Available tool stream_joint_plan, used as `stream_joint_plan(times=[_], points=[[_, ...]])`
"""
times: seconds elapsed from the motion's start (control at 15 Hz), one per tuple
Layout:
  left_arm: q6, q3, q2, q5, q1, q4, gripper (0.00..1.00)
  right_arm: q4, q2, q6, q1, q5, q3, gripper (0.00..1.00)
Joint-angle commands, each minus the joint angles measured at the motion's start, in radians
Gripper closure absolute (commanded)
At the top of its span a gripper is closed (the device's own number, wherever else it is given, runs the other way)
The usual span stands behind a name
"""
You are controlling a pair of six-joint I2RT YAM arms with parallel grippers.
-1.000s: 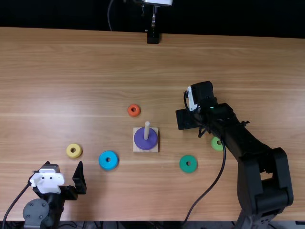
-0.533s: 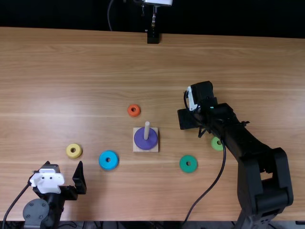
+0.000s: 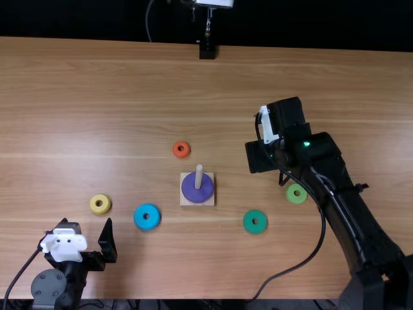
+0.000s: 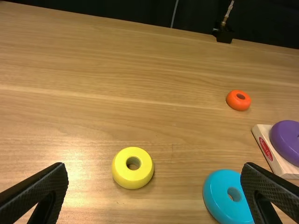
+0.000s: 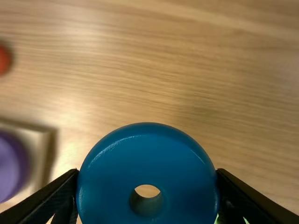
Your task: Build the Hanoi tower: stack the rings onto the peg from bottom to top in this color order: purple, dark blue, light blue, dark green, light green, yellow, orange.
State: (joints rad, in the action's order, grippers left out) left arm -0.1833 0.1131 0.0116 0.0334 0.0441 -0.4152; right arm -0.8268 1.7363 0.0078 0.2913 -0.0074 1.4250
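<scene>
The dark blue ring (image 5: pixel 110 186) is thick, smooth and rounded at the rim, its round hole showing the surface (image 5: pixel 196 79) through it; the right tool (image 3: pixel 263 157) grips it between its two fingers; the purple ring (image 3: pixel 206 190), broad and glossy, sits around the pale peg (image 3: pixel 199 176) on its square wooden base (image 3: pixel 185 201); light blue (image 3: pixel 147 225), dark green (image 3: pixel 255 229), light green (image 3: pixel 292 196), yellow (image 3: pixel 100 210) and small orange (image 3: pixel 181 155) rings lie flat, apart from one another; the left tool (image 3: pixel 85 225) stands wide, with nothing between its fingers.

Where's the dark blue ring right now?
The dark blue ring is clamped in the right pincer in the right wrist view, near the purple ring.
</scene>
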Motion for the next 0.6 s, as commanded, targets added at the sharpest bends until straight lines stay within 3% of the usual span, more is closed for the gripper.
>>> stream_joint_plan(times=[0.0, 0.2, 0.53], points=[[0.010, -0.113, -0.012, 0.011, -0.007, -0.084, 0.00, -0.027, -0.050, -0.008, 0.039, -0.002, 0.035, 1.00], [0.010, -0.113, -0.012, 0.011, -0.007, -0.084, 0.00, -0.133, -0.087, -0.032, 0.097, -0.007, 0.091, 1.00], [0.010, -0.113, -0.012, 0.011, -0.007, -0.084, 0.00, -0.189, -0.110, -0.021, 0.198, -0.013, 0.164, 1.00]])
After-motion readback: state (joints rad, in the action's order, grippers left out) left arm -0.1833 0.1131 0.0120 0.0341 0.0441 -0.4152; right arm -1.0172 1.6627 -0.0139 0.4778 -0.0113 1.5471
